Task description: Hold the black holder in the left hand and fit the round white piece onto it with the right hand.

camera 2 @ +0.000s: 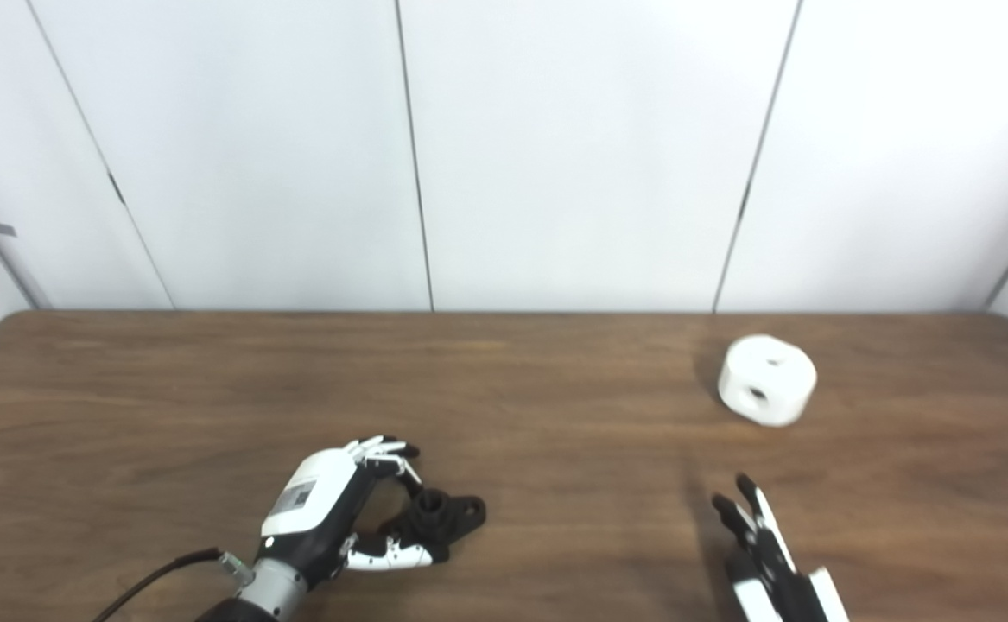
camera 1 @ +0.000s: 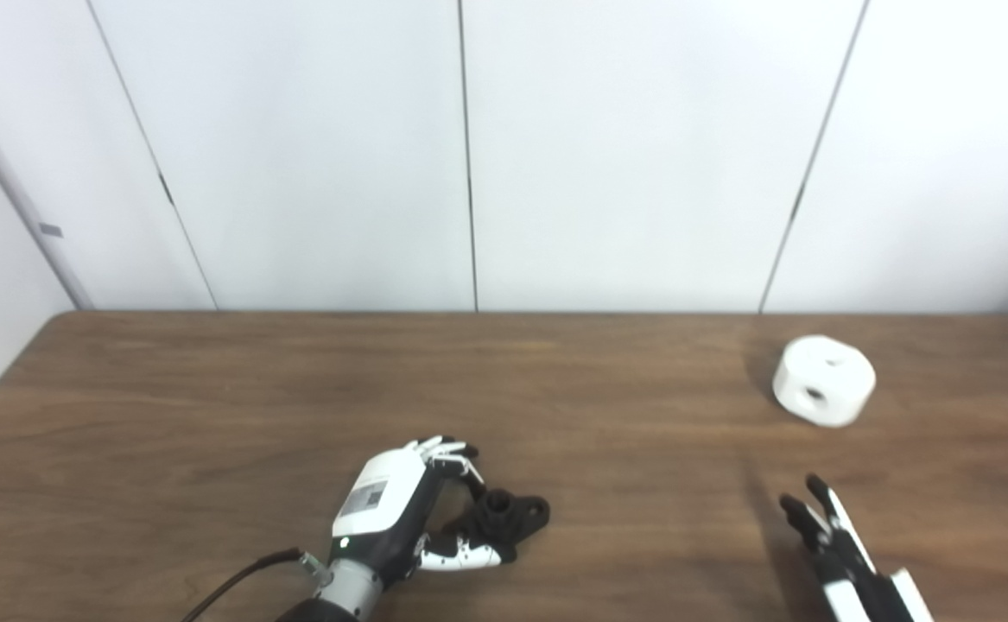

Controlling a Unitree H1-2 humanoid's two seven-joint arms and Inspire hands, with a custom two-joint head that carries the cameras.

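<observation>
Black against the brown wooden table (camera 1: 210, 389), the small moulded plastic holder (camera 1: 504, 516) sits low and left of centre, our left hand (camera 1: 400, 510) curled round it, though we cannot tell whether it is clamped. Far right, the round white piece (camera 1: 823, 380) lies beyond our right hand (camera 1: 836, 544), whose fingers are apart, pointing toward it.
</observation>
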